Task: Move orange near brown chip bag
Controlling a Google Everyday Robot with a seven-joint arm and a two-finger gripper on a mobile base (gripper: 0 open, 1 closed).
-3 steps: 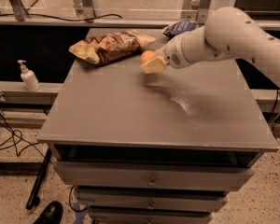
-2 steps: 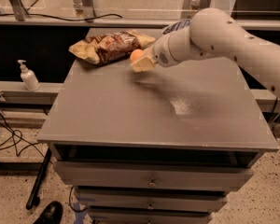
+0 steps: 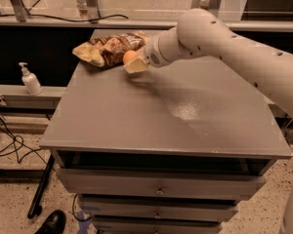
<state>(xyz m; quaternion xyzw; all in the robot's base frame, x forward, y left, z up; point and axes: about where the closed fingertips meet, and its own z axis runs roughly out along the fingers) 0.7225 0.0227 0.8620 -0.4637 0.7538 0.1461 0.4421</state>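
Hidden / hard to read:
- gripper (image 3: 133, 62) at the far left part of the table (image 3: 136, 126), low over the top. It is opening around the orange (image 3: 129, 56). One pale finger (image 3: 136, 66) shows in front of the fruit; the other is behind it, out of sight
- only the upper left half of the orange shows, the rest is covered by the finger and the wrist
- orange lies against the right lower end of the brown chip bag (image 3: 105, 48) as seen from here; cannot tell whether the two actually touch
- cannot tell whether the orange rests on the top or hangs just above it; a dark shadow sits right below the gripper
- arm (image 3: 224, 43) enters from the right, cut off by the right border; it covers the far right corner of the table
- bright glare patch (image 3: 185, 111) on the top right of centre, surface detail lost there
- shoe (image 3: 51, 222) at the bottom left, partly cut off by the lower border

Edges / open room:
- chip bag lies flat at the far left corner, its tan left end close to the left edge and its upper end near the back edge
- gripper and orange are well apart from the front edge; grey top runs bare from them to the front and right edges
- drawers (image 3: 158, 185) below the front edge, the topmost slot dark
- pump bottle (image 3: 30, 80) stands on a lower ledge left of the table, apart from it
- cables (image 3: 5, 140) trail on the floor at the left
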